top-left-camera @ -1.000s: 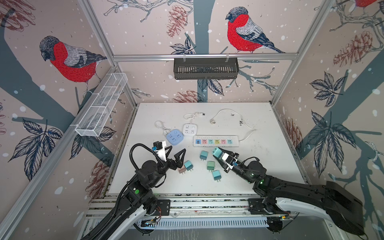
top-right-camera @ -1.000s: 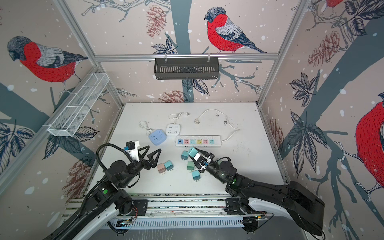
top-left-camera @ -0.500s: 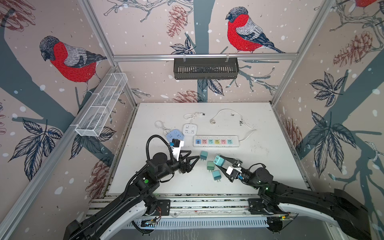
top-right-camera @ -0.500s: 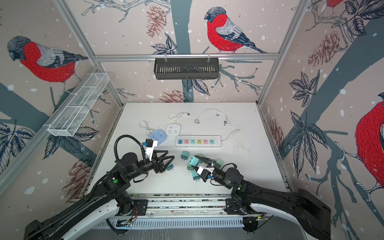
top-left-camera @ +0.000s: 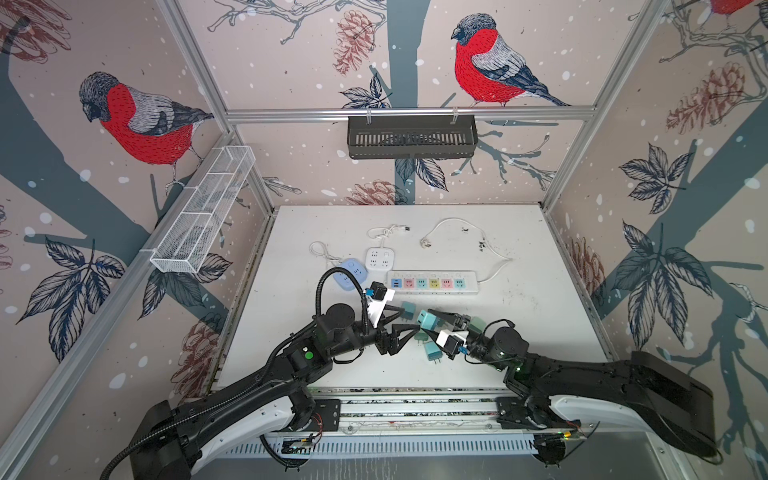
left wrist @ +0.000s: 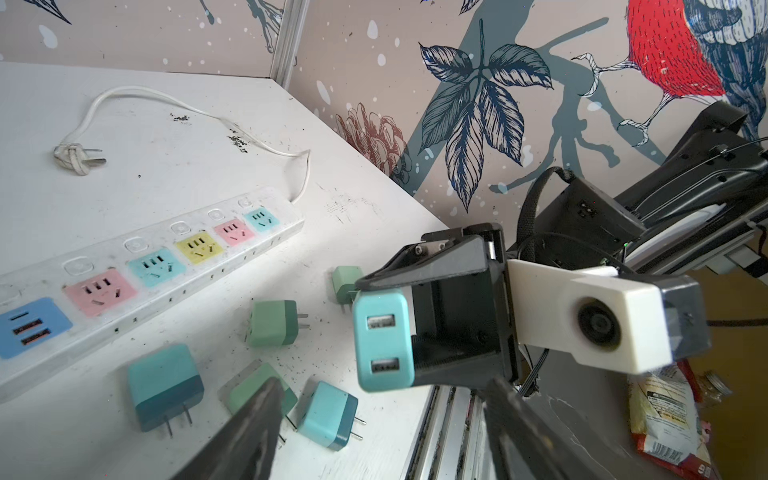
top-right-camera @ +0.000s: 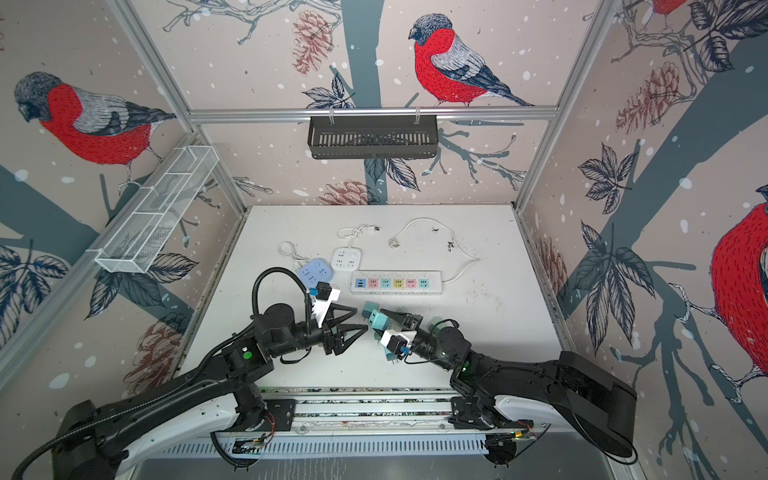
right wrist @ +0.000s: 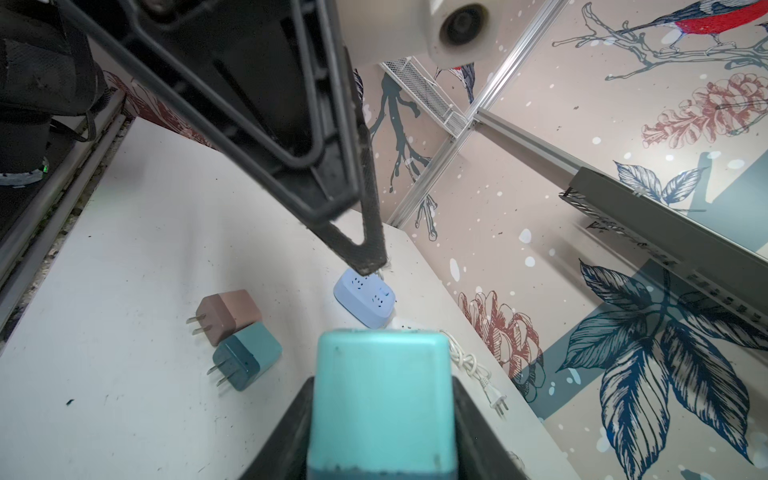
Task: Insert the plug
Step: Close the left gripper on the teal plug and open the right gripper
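Note:
My right gripper [top-left-camera: 435, 323] [top-right-camera: 388, 321] is shut on a light teal plug [top-left-camera: 426, 320] [top-right-camera: 378, 321] and holds it above the table, near the front middle. The plug's two-port face [left wrist: 384, 340] points at my left gripper [top-left-camera: 409, 320] [top-right-camera: 360, 319], which is open just short of it and touches nothing. In the right wrist view the plug [right wrist: 380, 399] fills the gap between my black fingers [right wrist: 286, 436]. The long white power strip [top-left-camera: 432, 283] [left wrist: 145, 266] with coloured sockets lies further back. The plug's prongs are hidden.
Several loose teal and green plugs [left wrist: 164, 384] lie under and beside the grippers. A brown plug [right wrist: 226, 316] and a dark teal one [right wrist: 245, 361] lie to the left. A round blue socket block [top-left-camera: 351, 272] and a white one [top-left-camera: 380, 259] sit behind.
My left arm has swung right, up to the plug in my right gripper, and its jaws have narrowed a little. The right arm has dropped lower with the plug still held.

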Controlling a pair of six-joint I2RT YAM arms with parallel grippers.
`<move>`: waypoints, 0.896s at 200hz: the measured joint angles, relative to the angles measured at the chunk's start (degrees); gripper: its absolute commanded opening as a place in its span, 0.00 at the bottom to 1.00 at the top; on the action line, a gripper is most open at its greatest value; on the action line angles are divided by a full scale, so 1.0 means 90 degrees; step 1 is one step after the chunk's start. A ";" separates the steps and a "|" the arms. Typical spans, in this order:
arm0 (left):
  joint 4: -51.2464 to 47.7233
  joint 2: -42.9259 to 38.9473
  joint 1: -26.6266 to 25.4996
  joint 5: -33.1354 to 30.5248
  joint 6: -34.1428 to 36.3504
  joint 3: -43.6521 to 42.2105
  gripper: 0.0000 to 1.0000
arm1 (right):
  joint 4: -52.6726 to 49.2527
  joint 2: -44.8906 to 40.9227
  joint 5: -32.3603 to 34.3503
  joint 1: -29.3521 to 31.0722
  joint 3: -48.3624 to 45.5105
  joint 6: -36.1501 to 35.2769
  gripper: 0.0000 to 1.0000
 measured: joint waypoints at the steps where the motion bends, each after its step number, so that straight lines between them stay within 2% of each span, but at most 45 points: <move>1: 0.0007 0.0015 0.0000 0.0002 0.0000 0.0000 0.75 | 0.0015 0.0012 -0.0005 0.0000 -0.0005 0.0000 0.06; 94: 0.0486 0.0865 -0.0168 0.0214 0.0000 0.0119 0.74 | 0.0614 0.0248 -0.0199 0.0073 -0.0073 -0.0022 0.06; 179: 0.0712 0.1333 -0.0262 0.0316 0.0000 0.0323 0.63 | 0.0624 0.0228 -0.0279 0.0177 -0.0092 -0.0022 0.07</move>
